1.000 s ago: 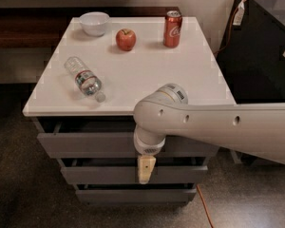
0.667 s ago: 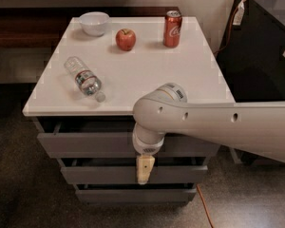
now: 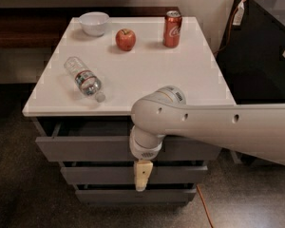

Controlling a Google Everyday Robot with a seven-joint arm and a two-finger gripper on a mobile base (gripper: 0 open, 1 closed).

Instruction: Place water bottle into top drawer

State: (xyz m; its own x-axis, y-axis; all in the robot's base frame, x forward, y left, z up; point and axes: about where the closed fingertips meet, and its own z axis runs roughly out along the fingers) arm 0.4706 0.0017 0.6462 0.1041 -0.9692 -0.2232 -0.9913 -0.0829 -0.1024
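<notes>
Nearest, the cream two-finger gripper (image 3: pixel 142 175) hung from the smooth white robot arm (image 3: pixel 218 125), in front of the lower drawers; whether its jaws were clenched or released could not be told. The flat grey top drawer (image 3: pixel 85 148) appeared slightly ajar. The small clear plastic water bottle (image 3: pixel 84 79) lay on its side on the matte white counter (image 3: pixel 147 80), ungrasped, so pickup and placing remained. Beyond stood a round red apple (image 3: pixel 126 39), a red soda can (image 3: pixel 172 29) and a white bowl (image 3: pixel 94 23).

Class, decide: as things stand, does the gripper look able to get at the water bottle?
Probably yes, once raised. The gripper hangs below the tabletop, before the drawers; the water bottle lies alone near the top's front edge, nothing covering it.
</notes>
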